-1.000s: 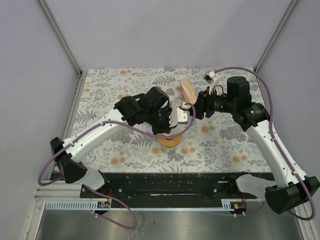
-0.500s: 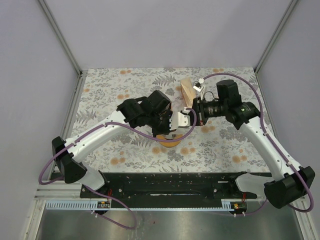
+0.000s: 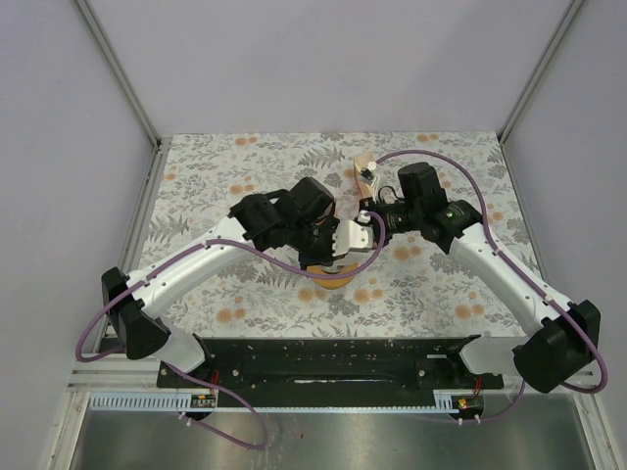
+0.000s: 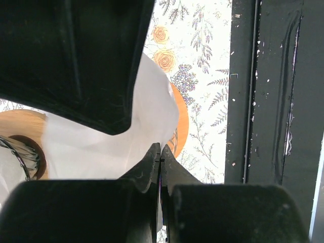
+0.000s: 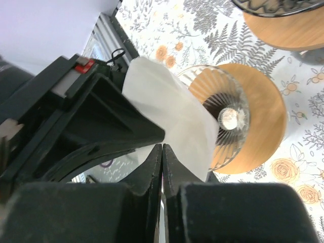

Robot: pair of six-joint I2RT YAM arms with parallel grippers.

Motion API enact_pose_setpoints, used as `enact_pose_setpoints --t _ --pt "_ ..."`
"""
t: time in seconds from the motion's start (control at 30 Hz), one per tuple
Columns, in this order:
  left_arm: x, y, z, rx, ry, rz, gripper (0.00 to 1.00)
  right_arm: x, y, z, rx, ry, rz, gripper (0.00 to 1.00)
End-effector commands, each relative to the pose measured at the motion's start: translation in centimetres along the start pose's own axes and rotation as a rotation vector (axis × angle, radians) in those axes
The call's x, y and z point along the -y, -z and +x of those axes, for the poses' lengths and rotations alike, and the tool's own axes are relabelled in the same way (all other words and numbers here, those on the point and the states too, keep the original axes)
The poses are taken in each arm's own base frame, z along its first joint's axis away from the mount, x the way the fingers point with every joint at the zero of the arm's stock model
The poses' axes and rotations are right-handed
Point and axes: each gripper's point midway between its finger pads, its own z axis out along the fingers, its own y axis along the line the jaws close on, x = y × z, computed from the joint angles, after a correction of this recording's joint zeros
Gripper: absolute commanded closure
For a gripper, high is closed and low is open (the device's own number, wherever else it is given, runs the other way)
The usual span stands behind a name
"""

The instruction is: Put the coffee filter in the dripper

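The white paper coffee filter (image 3: 355, 233) hangs between my two grippers just above the dripper. The dripper is ribbed clear glass (image 5: 223, 116) on a round orange wooden base (image 3: 331, 277). My left gripper (image 3: 333, 240) is shut on one edge of the filter (image 4: 126, 126), with its fingertips meeting at the paper's lower rim. My right gripper (image 3: 372, 225) is shut on the opposite edge (image 5: 172, 116). In the right wrist view the filter's lower corner overlaps the glass cone's rim. The orange base also shows behind the paper in the left wrist view (image 4: 182, 121).
A second wooden stand with a wire rim (image 5: 288, 25) sits just behind the dripper, partly hidden by the left arm in the top view (image 3: 361, 162). The black rail (image 3: 333, 367) runs along the table's near edge. Grey walls enclose the floral table (image 3: 216, 166).
The right arm's wrist has swung left toward the left gripper, bringing the two grippers closer together. The right gripper has closed, and the filter is now pinched between them over the dripper. The left arm barely moved.
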Motion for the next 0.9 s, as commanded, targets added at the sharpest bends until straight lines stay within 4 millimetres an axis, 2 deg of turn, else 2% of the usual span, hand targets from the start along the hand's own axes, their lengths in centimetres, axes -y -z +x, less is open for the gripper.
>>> enact_pose_setpoints --t 0.0,0.07,0.17,0.27,0.3,0.47,0.63,0.73,0.77,0.8,0.87 --pt "0.6 1.1 -1.6 0.077 -0.029 0.003 1.00 1.3 -0.8 -1.6 0.081 0.012 0.075 1.00" --pt "0.6 1.4 -1.9 0.090 -0.028 -0.001 1.00 1.9 -1.1 -1.2 0.074 0.011 0.120 1.00" --pt "0.6 2.3 -2.9 0.122 -0.012 0.008 0.70 2.7 -1.6 -0.2 0.048 0.014 0.180 1.00" --pt "0.8 3.7 -3.9 0.176 0.007 0.036 0.50 3.0 -2.0 0.3 0.027 0.034 0.220 1.00" --pt "0.7 4.3 -4.1 0.195 0.018 0.040 0.48 3.1 -2.1 0.4 0.022 0.036 0.234 1.00" --pt "-0.2 7.3 -5.0 0.293 0.094 0.040 0.40 3.0 -2.2 0.3 0.006 0.079 0.282 1.00" --pt "-1.8 10.7 -5.4 0.398 0.191 0.025 0.28 2.6 -2.9 0.8 -0.036 0.148 0.337 1.00" --pt "-3.7 12.6 -5.0 0.469 0.324 -0.012 0.27 2.3 -3.2 0.7 -0.056 0.183 0.373 1.00" --pt "-5.0 13.1 -4.7 0.488 0.380 -0.053 0.27 2.3 -3.3 0.7 -0.070 0.193 0.390 1.00" --pt "-6.5 13.3 -4.0 0.493 0.461 -0.109 0.27 2.3 -3.4 0.8 -0.083 0.201 0.404 1.00" --pt "-8.1 13.3 -2.4 0.482 0.548 -0.181 0.27 2.5 -3.6 1.0 -0.113 0.220 0.440 1.00"
